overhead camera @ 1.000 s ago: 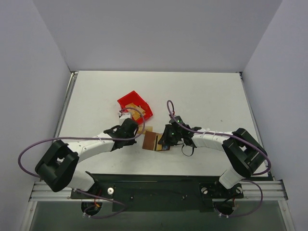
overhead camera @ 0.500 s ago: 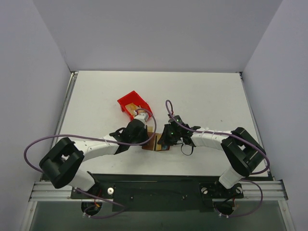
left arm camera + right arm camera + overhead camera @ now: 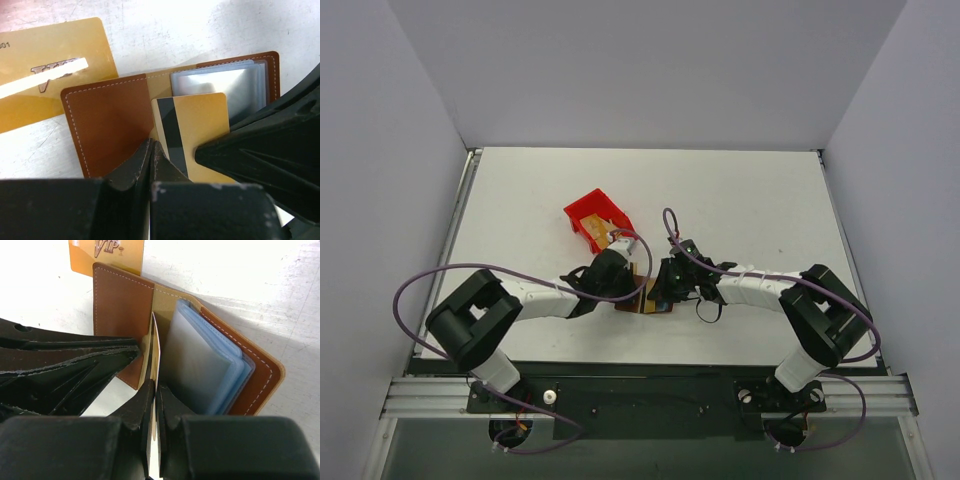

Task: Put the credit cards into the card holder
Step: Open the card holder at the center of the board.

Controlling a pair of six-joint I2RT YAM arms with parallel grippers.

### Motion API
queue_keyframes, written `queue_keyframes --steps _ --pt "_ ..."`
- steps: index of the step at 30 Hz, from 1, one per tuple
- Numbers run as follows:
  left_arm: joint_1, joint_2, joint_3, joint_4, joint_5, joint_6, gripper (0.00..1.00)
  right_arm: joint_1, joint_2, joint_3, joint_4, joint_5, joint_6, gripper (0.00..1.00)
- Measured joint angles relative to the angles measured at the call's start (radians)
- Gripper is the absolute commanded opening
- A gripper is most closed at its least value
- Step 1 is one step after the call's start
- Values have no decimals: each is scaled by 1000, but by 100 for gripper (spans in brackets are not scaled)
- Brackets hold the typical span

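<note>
The card holder lies open on the table, with its brown flap to the left and its light blue pocket panels to the right. It also shows in the top view. My right gripper is shut on a gold credit card with a dark stripe and holds it on edge at the wallet's fold, next to the blue panels. My left gripper is shut with nothing between its jaws, its tips at the brown flap's near edge. A second gold card lies flat, partly under the wallet's far edge.
A red plastic bin stands just beyond and to the left of the wallet. The two grippers are very close together over the wallet. Grey walls surround the white table.
My left arm has swung right from beside the red bin, and its shut gripper is now at the wallet. My right gripper has stayed at the wallet with the card in it.
</note>
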Motion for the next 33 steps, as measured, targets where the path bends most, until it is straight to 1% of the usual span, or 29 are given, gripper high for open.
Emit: queue_keyframes --steps 8,15,26,33 --pt "0 37 14 40 21 -3 0 -1 -7 0 -7 -11 -2 0" --pt "0 54 15 73 33 -20 0 -24 -67 0 -108 -39 -24 0" --pt "0 60 14 88 34 -24 0 -131 -225 0 -249 -40 -77 0" --pt "0 60 14 89 43 -24 0 -151 -233 0 -301 -37 -107 0"
